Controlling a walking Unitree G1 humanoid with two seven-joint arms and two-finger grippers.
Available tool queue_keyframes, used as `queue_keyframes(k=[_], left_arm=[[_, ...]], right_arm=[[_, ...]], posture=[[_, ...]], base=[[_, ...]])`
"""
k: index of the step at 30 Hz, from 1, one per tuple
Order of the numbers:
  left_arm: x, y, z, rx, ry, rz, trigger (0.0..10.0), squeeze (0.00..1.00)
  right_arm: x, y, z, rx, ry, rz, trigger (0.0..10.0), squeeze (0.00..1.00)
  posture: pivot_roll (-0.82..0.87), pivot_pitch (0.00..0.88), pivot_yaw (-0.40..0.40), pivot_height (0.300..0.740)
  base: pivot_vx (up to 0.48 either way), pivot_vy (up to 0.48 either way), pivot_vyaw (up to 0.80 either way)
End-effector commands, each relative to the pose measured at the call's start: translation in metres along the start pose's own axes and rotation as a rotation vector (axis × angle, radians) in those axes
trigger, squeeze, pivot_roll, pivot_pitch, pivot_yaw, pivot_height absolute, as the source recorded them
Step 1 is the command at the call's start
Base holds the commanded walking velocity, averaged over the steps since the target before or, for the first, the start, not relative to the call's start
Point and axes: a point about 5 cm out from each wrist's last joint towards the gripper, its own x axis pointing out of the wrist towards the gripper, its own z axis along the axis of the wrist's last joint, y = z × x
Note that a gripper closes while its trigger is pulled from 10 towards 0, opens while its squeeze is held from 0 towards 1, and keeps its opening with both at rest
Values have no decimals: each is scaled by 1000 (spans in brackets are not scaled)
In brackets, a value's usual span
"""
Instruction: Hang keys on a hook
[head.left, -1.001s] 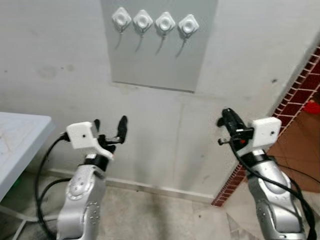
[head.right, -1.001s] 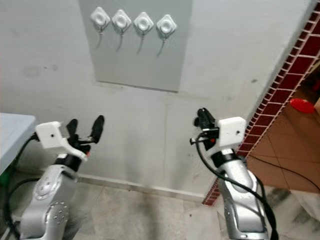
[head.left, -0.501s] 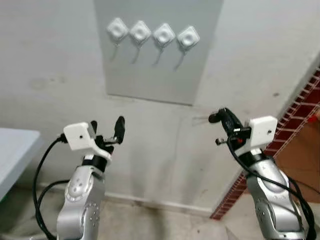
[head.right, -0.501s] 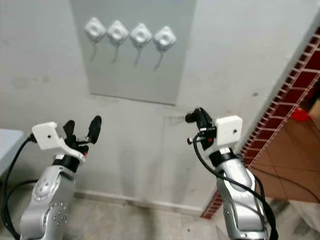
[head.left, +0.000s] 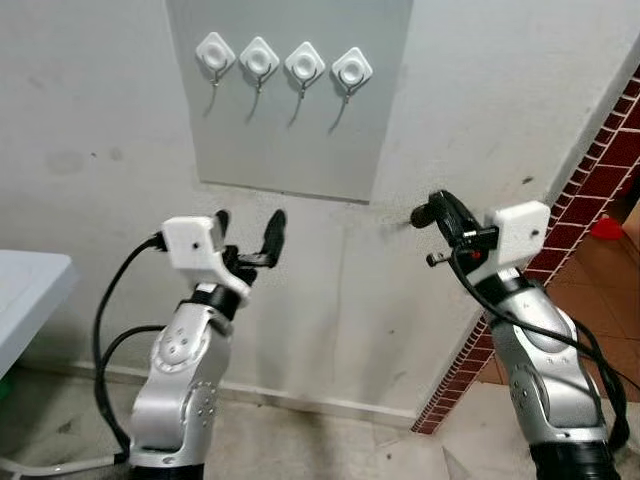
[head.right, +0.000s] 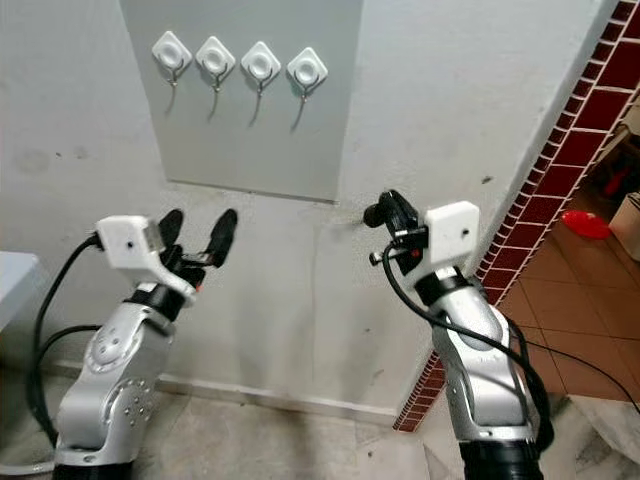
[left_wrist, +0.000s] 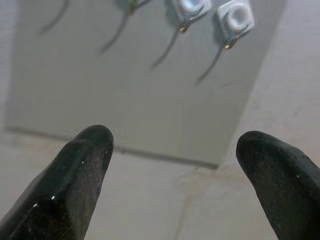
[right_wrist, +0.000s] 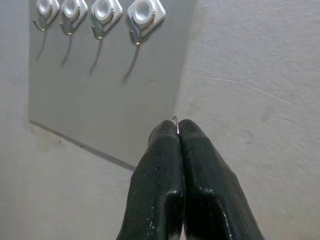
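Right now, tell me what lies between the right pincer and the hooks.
Nothing: bare wall and grey panel separate the right pincer from the hooks, in the right wrist view.

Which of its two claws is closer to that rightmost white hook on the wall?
The right. The right gripper sits below the rightmost hook and a bit to its right, jaws pinched on a thin metal ring. The left gripper is lower, off to the left.

A flat grey board (head.left: 290, 120) is stuck on the white wall (head.left: 480, 110). Four white hooks (head.left: 283, 63) sit on it in a row near its top, at 12 o'clock. Nothing hangs from them.
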Motion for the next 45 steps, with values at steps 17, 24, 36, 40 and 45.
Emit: queue_keyframes(k=[17,24,36,40,45], left_arm=[[32,-16,13,59,-13,-138,10000,0],[34,-20,15,55,-20,-149,10000,0],[36,-26,15,42,-19,-170,10000,0],[36,-28,15,42,-20,-183,10000,0],[37,-29,16,44,-23,-185,10000,0]], right_arm=[[46,17,9,46,-90,123,10000,0],[63,19,15,59,-120,150,10000,0],[93,31,29,92,-173,208,10000,0],[101,34,33,110,-189,219,10000,0],[113,35,42,146,-227,211,10000,0]], posture=[[8,18,-37,740],[16,25,-38,740],[29,18,-37,740],[33,16,-37,740],[35,10,-34,740]], base=[[0,0,0],[0,0,0],[0,0,0],[0,0,0],[0,0,0]])
